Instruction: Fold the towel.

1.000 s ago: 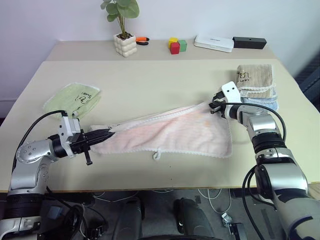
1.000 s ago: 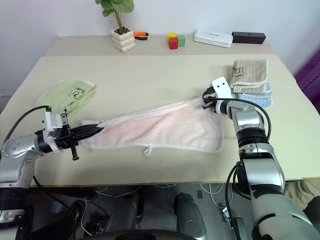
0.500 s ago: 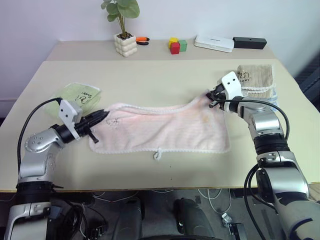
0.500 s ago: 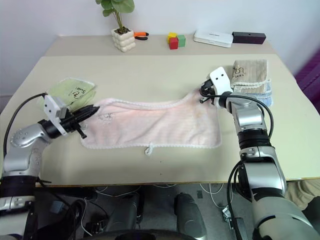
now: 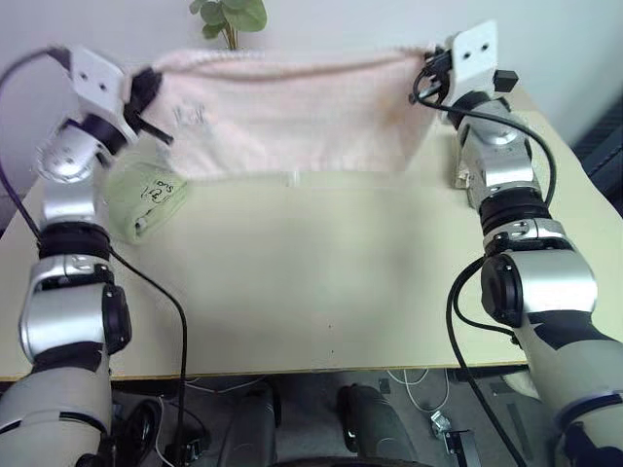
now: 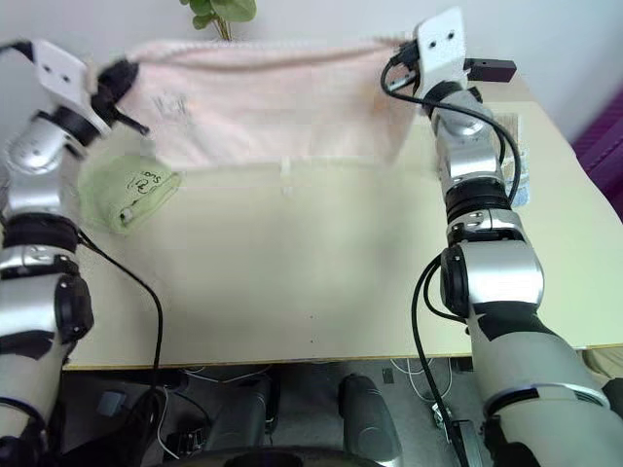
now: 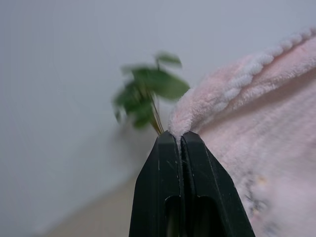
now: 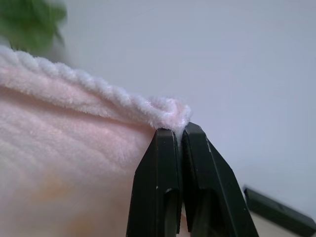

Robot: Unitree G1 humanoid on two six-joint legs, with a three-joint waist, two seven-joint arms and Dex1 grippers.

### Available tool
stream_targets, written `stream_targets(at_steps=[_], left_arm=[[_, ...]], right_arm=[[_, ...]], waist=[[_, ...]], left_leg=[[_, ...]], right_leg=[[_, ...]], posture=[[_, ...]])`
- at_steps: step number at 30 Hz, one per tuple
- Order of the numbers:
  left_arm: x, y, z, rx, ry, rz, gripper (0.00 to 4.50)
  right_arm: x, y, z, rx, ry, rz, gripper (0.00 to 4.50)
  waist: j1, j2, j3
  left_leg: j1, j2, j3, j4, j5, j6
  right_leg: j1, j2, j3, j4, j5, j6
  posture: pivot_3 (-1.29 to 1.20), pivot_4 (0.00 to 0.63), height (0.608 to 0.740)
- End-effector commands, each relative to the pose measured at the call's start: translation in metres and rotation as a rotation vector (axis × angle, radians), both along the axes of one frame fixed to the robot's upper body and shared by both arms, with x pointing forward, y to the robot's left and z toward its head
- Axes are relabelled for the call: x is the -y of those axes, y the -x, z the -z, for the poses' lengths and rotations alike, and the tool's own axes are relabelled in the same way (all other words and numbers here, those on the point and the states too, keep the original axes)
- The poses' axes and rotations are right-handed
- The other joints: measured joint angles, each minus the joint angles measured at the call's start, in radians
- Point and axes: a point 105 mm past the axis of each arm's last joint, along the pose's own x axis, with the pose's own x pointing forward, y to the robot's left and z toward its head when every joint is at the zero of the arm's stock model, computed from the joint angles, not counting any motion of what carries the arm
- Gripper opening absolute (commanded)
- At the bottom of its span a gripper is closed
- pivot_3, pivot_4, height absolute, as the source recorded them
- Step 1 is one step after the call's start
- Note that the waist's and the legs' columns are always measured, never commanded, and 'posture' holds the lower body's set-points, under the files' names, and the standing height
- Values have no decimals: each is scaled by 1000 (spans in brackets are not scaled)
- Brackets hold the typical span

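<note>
The towel (image 5: pixel 292 117) hangs spread in the air above the far part of the tabletop (image 5: pixel 311 292), stretched between both arms. The left gripper (image 7: pixel 178 140) is pinched tight on 1 top corner, the right gripper (image 8: pixel 178 132) on the other, each clamped on the white trim. The lower edge hangs just above the surface. No fold is made yet: judging from this, the cloth is only lifted and opened, and laying it down and doubling it over remain
</note>
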Motion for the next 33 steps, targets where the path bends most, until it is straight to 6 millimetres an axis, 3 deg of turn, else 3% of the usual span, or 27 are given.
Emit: stream_targets(at_steps=[1, 7, 9, 12, 16, 22, 29, 33], left_arm=[[-1, 15, 8, -7, -39, 116, 0], [-6, 43, 56, -142, -105, 262, 0], [-6, 58, 84, -240, -182, 325, 0], [-4, 76, 103, -316, -241, 398, 0], [1, 92, 119, -401, -299, 460, 0], [4, 116, 146, -485, -349, 523, 0], [-9, 144, 172, -585, -401, 543, 0], [-13, 157, 175, -636, -391, 580, 0]], right_arm=[[11, 16, 3, 44, 22, -87, 44], [-1, 56, 48, -29, 149, -307, 44], [-14, 78, 75, -111, 249, -434, 44], [-20, 105, 107, -175, 429, -517, 44], [-7, 124, 112, -258, 479, -594, 44], [14, 157, 130, -409, 719, -681, 44], [31, 190, 147, -520, 836, -744, 44], [35, 206, 157, -594, 854, -793, 44]], waist=[[-2, 0, 0], [-15, 1, 0], [-18, 1, 0], [-16, 1, 0], [-8, 1, 0], [-2, 0, 0], [-5, 0, 0], [-5, 0, 0]], left_leg=[[0, 0, 0, 0, 0, 0], [0, 0, 0, 3, 0, 0], [0, 0, 0, 4, 0, 0], [2, 2, 0, 3, 0, 0], [2, 2, 0, 6, 0, 0], [3, 2, 3, 6, 0, 0], [4, 4, 8, 6, 0, 0], [5, 4, 9, 6, 0, 0]], right_leg=[[1, 0, 0, 0, 0, 0], [0, 0, 0, 3, 0, 1], [0, 0, 0, 5, 0, 1], [1, 1, 0, 6, -1, 0], [2, 1, 0, 7, -1, 0], [4, -1, 0, 7, -1, 0], [3, -1, 0, 6, -2, -1], [3, -2, 1, 6, -3, -3]], posture=[[0, 150, 740], [0, 150, 740], [0, 150, 740], [0, 150, 740], [0, 150, 740], [0, 150, 740], [0, 150, 740], [0, 150, 740]])
